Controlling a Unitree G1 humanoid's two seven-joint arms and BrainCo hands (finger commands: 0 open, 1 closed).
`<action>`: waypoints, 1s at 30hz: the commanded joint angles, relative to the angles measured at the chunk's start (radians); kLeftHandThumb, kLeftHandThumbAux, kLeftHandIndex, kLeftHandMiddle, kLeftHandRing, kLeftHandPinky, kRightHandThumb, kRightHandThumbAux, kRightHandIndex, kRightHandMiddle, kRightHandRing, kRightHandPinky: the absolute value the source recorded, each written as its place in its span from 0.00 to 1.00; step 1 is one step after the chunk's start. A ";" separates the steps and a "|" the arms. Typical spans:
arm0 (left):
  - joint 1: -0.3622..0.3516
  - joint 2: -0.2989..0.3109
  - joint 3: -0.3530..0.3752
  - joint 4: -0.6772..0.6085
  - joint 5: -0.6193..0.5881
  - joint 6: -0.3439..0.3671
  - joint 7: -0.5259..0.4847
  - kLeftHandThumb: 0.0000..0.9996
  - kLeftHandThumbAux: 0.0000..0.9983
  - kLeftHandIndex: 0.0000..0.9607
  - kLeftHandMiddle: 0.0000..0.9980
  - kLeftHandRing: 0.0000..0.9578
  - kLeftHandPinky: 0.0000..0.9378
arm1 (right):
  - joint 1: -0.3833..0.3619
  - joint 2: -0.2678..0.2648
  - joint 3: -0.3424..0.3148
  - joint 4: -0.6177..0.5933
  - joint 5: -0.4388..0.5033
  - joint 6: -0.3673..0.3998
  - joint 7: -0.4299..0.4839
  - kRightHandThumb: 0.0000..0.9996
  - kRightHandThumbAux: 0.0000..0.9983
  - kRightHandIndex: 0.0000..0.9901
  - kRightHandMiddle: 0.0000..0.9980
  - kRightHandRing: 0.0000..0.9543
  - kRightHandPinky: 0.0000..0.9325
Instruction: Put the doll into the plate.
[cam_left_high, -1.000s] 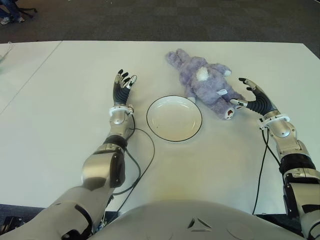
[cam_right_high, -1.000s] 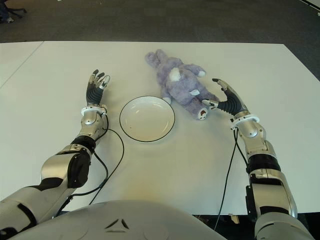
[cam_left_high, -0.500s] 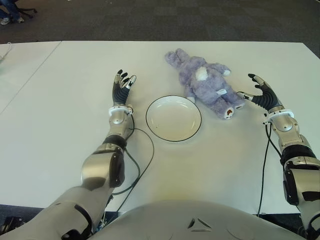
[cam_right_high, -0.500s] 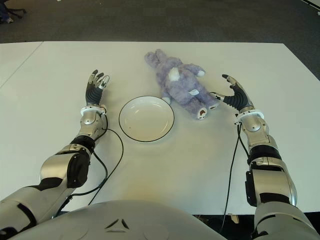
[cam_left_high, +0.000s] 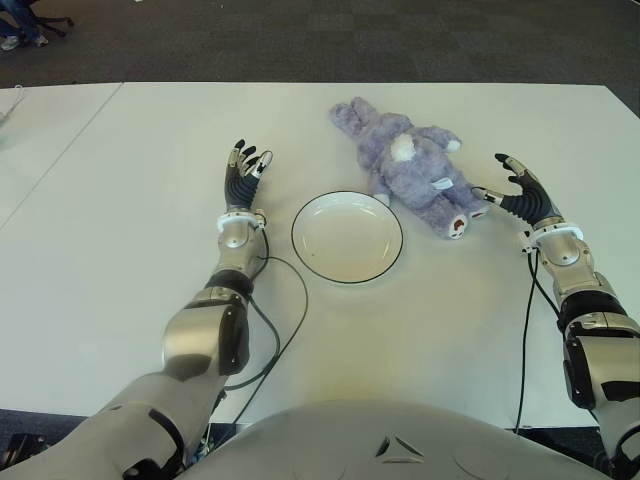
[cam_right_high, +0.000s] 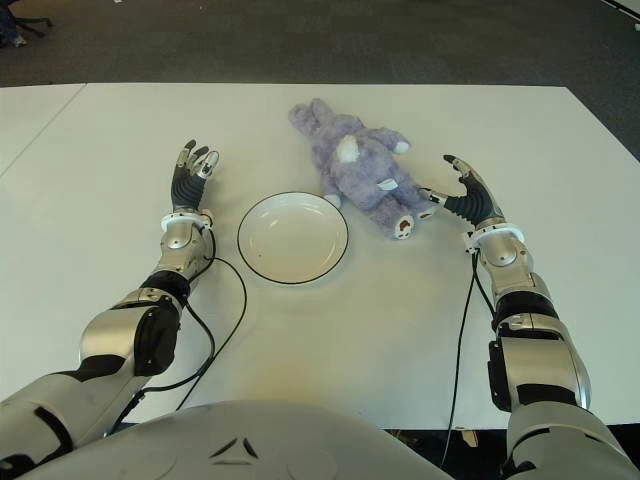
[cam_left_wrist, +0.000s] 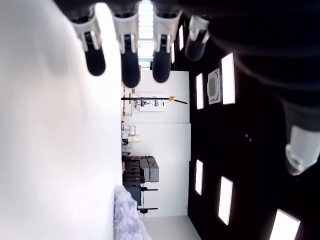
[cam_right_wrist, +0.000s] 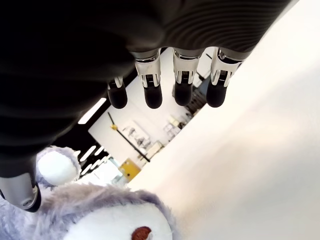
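From my seat, the doll (cam_right_wrist: 95, 215) fills one corner of the right wrist view, cut by the edge. I can't tell whether the right hand's (cam_left_high: 520, 190) thumb touches its foot. The table's (cam_left_high: 120, 200) near edge hides behind the robot's chest.

Looks like an office or lab space

Big white table (cam_left_high: 150, 150), dark carpet tiles (cam_left_high: 300, 40) behind it, ceiling light panels (cam_left_wrist: 227, 77) overhead.

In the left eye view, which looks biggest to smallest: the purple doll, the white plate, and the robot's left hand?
1. Doll, slightly the largest.
2. Plate, close to the doll, so that order is unsure.
3. Left hand, clearly smallest.
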 joint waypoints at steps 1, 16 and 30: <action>0.199 -0.034 -0.002 0.137 0.003 0.144 0.011 0.00 0.52 0.08 0.18 0.19 0.19 | -0.019 0.021 0.029 0.033 -0.019 -0.017 -0.030 0.22 0.53 0.02 0.00 0.00 0.00; 0.199 -0.034 -0.001 0.138 0.002 0.142 0.007 0.00 0.54 0.08 0.17 0.18 0.18 | -0.027 0.019 0.066 0.042 -0.041 -0.014 -0.083 0.25 0.57 0.01 0.00 0.00 0.00; 0.197 -0.035 -0.004 0.137 0.005 0.140 0.011 0.00 0.53 0.08 0.18 0.19 0.18 | -0.002 0.006 0.103 -0.047 -0.086 -0.044 -0.150 0.23 0.58 0.02 0.00 0.00 0.03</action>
